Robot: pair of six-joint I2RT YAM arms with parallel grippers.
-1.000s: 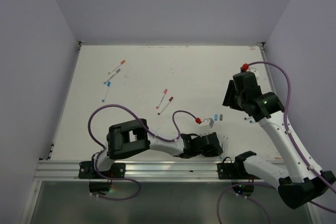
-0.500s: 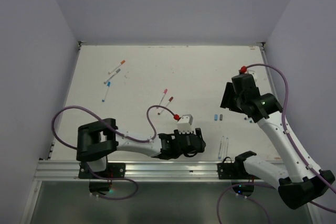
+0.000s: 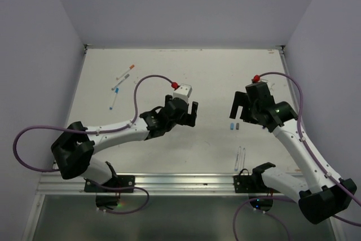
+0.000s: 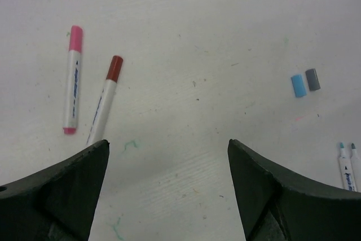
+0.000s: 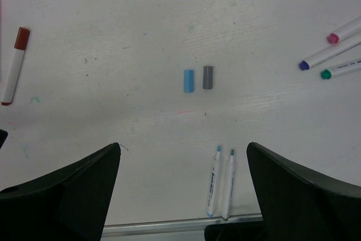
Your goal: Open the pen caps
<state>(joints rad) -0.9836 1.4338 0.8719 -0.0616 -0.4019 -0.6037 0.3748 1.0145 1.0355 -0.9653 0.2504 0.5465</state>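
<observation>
My left gripper (image 4: 168, 145) is open with nothing between its fingers, hovering over bare table just near of two capped pens: a pink-capped pen (image 4: 73, 80) and a red-capped pen (image 4: 104, 100). In the top view it (image 3: 183, 111) hides both of them. A loose blue cap (image 5: 188, 80) and a loose grey cap (image 5: 207, 77) lie side by side; they also show as the blue cap (image 3: 232, 125) and grey cap (image 3: 238, 125). Two uncapped pens (image 5: 221, 183) lie parallel by the front edge. My right gripper (image 5: 183, 146) is open and empty above the caps.
Three more pens (image 5: 333, 55) with pink, blue and green ends lie at the right. Several capped pens (image 3: 121, 82) are scattered at the far left. The metal rail (image 3: 180, 182) runs along the table's front edge, and grey walls enclose the other sides.
My left gripper has opened and swung from the front edge, by the two uncapped pens, up and left to mid-table. My right gripper has opened and shifted slightly left.
</observation>
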